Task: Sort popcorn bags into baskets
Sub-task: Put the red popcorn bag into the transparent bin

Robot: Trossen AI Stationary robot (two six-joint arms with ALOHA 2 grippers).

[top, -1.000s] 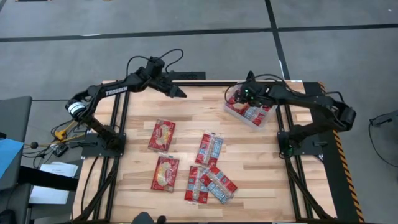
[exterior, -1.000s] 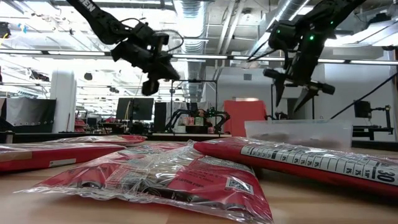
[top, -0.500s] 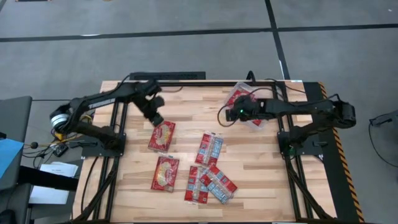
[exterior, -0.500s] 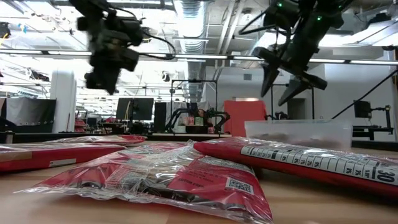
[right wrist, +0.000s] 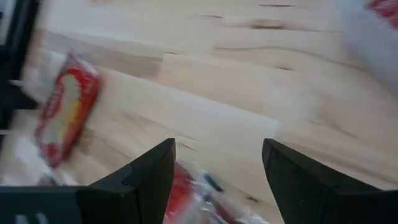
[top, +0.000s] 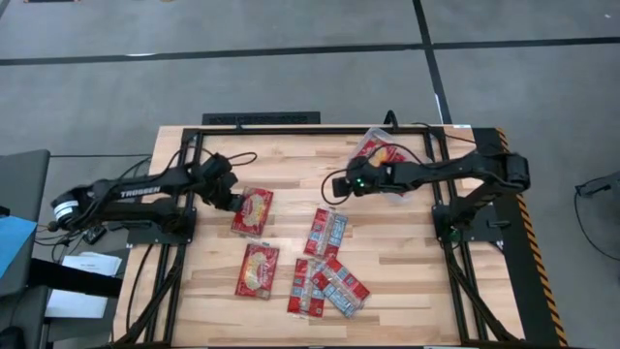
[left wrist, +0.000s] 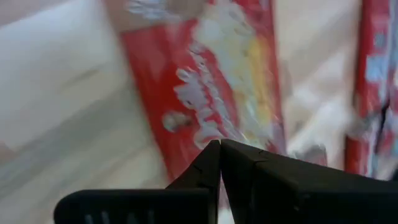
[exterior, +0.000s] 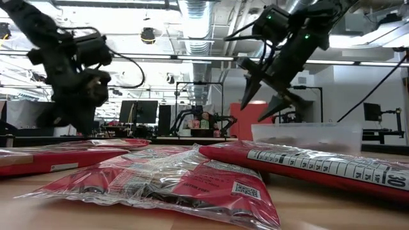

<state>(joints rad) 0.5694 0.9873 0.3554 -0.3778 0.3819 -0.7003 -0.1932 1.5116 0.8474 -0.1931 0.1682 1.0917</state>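
Note:
Five red popcorn bags lie flat on the wooden table. Two have yellow ovals (top: 253,211) (top: 259,269). One blue-panel bag (top: 327,231) lies alone and two more overlap (top: 325,284). The clear basket (top: 384,163) sits at the far right with red bags inside. My left gripper (top: 235,201) is shut, low beside the left edge of the farther yellow-oval bag (left wrist: 217,93); contact does not show. My right gripper (top: 336,186) is open in the air (exterior: 254,107), between the basket and the lone blue-panel bag.
Black frame rails run along the table's left, right and far edges (top: 262,129). Bare wood lies between the basket and the bags, and along the near right of the table (top: 407,281). In the low view, bags fill the foreground (exterior: 192,179).
My left gripper has swung from the far edge toward the near-left and come down beside the farther yellow-oval bag. My right gripper has moved from above the basket toward the table's middle and sunk lower, fingers staying open. The bags have not moved.

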